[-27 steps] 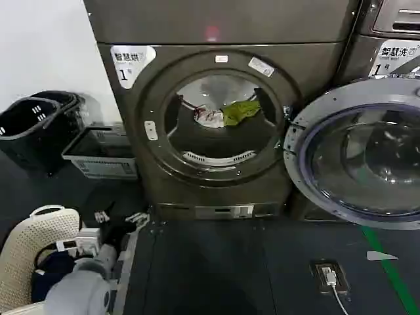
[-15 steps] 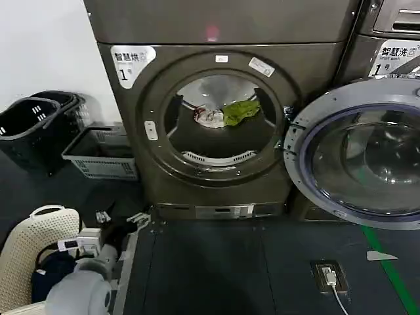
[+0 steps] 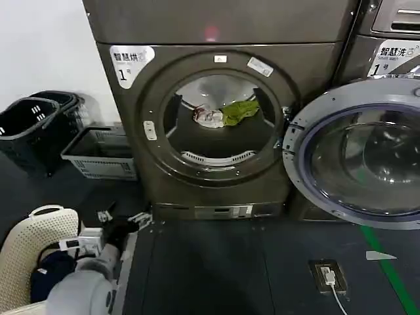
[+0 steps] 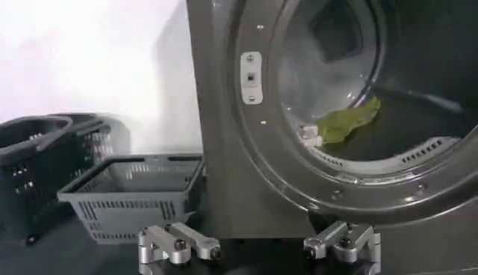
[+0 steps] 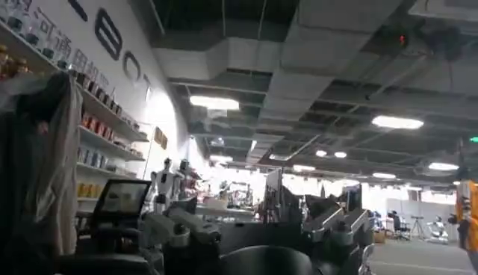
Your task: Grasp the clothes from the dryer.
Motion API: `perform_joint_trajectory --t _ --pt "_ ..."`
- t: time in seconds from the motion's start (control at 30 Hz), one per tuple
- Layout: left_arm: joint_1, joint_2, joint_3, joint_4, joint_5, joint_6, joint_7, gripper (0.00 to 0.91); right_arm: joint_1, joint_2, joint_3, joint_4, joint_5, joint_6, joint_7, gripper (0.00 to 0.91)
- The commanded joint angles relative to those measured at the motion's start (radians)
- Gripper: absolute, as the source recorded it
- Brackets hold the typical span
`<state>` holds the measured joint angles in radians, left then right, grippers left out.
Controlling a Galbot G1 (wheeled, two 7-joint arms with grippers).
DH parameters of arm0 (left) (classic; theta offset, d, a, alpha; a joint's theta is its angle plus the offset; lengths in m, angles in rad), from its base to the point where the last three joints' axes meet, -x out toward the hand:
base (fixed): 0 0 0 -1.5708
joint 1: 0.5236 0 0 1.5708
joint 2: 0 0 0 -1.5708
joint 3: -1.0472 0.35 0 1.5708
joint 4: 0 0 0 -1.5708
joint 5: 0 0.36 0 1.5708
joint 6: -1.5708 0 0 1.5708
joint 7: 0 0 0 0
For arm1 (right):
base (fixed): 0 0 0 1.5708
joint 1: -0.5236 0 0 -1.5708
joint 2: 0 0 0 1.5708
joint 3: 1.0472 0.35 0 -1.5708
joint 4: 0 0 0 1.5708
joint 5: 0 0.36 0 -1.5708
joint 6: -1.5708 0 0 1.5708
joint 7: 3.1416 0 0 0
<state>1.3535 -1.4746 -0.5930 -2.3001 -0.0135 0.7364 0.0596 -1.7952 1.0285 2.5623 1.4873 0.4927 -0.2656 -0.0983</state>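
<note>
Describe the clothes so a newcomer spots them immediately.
Find the bronze-grey dryer marked "1", its door swung open. Inside the round porthole, on the drum floor, lies the clothes: a lime-green piece beside a white one with reddish marks, the only bright colour there.

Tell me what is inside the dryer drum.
Inside the dryer, the clothes lie on the drum floor: a lime-green piece beside a white piece with reddish marks. Anything beneath them is hidden. The left gripper is low, outside.

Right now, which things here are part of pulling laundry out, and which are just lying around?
Job: clothes in the dryer drum; open left claw, low near its base.
Lying about: dark baskets, grey basket, floor socket.
</note>
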Motion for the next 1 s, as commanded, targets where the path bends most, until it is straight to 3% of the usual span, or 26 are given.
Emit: perform_joint_trajectory --t 0.03,1.0 --pt "-0.002 -0.003 0.004 0.002 0.001 0.049 0.0 0.907 0.0 0.0 0.002 -0.006 0.006 0.005 0.005 0.907" --pt "-0.006 -0.003 0.021 0.004 -0.027 0.049 -0.025 0.907 0.01 0.01 -0.003 -0.015 0.002 0.009 0.006 0.907"
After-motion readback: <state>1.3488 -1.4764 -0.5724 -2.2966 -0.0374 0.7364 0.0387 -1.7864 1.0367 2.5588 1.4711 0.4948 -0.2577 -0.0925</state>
